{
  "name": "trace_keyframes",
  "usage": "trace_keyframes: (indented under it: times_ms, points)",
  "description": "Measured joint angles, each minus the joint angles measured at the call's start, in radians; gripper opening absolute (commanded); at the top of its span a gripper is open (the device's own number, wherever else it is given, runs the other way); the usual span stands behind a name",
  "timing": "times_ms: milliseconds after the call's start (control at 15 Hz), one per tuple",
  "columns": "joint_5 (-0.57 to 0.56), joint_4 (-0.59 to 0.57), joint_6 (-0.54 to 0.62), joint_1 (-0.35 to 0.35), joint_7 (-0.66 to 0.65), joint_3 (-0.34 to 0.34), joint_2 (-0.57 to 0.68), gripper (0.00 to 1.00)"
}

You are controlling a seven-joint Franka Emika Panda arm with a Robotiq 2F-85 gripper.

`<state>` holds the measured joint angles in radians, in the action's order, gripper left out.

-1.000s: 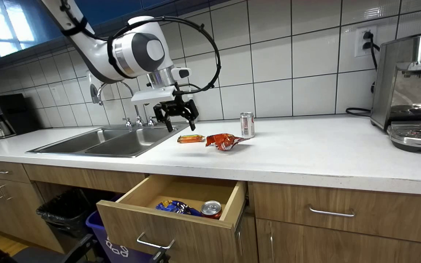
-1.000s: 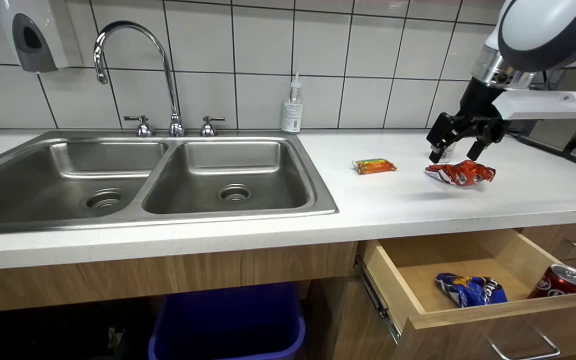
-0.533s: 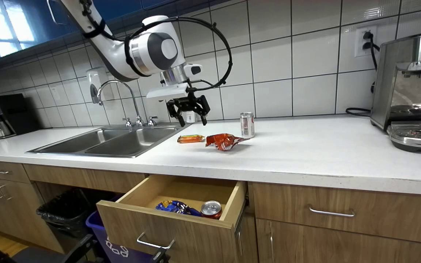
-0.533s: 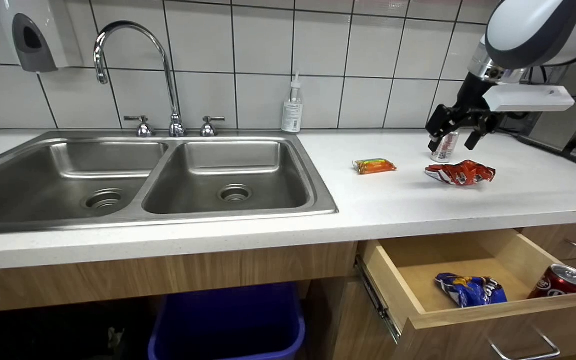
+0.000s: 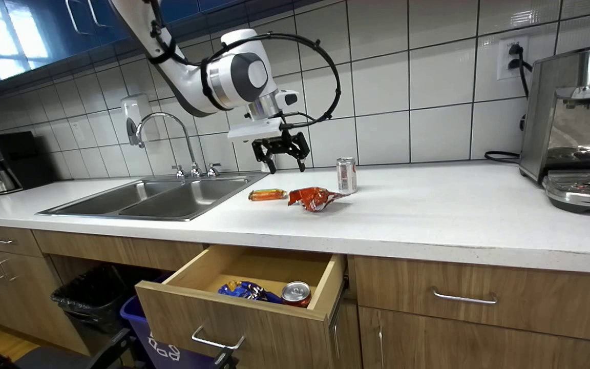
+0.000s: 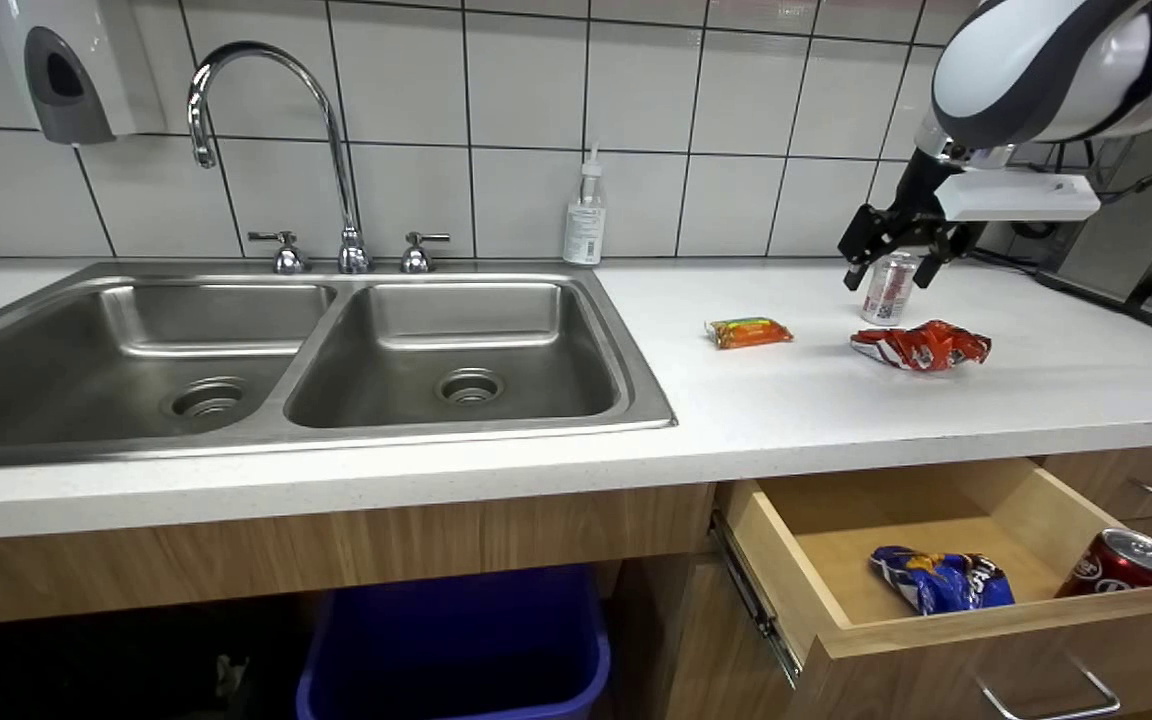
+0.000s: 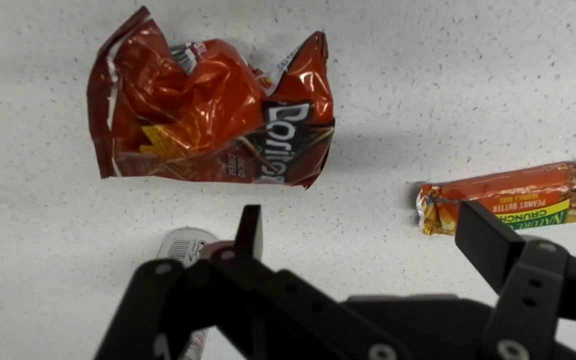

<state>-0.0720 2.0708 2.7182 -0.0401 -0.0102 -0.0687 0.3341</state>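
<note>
My gripper (image 5: 287, 167) is open and empty above the white counter, near the back wall. It also shows open in the wrist view (image 7: 360, 220), with bare counter between its fingers. A crumpled red Doritos bag (image 7: 208, 120) lies on the counter in front of the gripper and shows in both exterior views (image 5: 314, 199) (image 6: 924, 346). An orange granola bar (image 7: 528, 192) lies partly behind one finger in the wrist view; it also shows in an exterior view (image 6: 749, 332). A silver can (image 5: 346, 175) stands upright near the wall; the other finger partly hides it in the wrist view (image 7: 180, 247).
An open drawer (image 5: 228, 320) below the counter holds a blue snack bag (image 6: 946, 582) and a dark red can (image 6: 1121, 565). A double sink (image 6: 651, 400) with a faucet, a pump bottle (image 6: 585, 225) and a coffee machine (image 5: 551, 113) stand around.
The arm and open gripper have moved back toward the wall, rightward in an exterior view. The silver can shows more between the fingers. Objects on the counter have not moved.
</note>
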Motion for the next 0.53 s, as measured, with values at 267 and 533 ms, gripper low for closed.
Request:
trace_keyframes:
  times_ms: [267,533]
  points:
    - [0.011,-0.094,-0.002,-0.014,0.0,0.0,0.079,1.0]
    - [0.036,-0.176,-0.005,-0.032,0.0,-0.002,0.157,1.0]
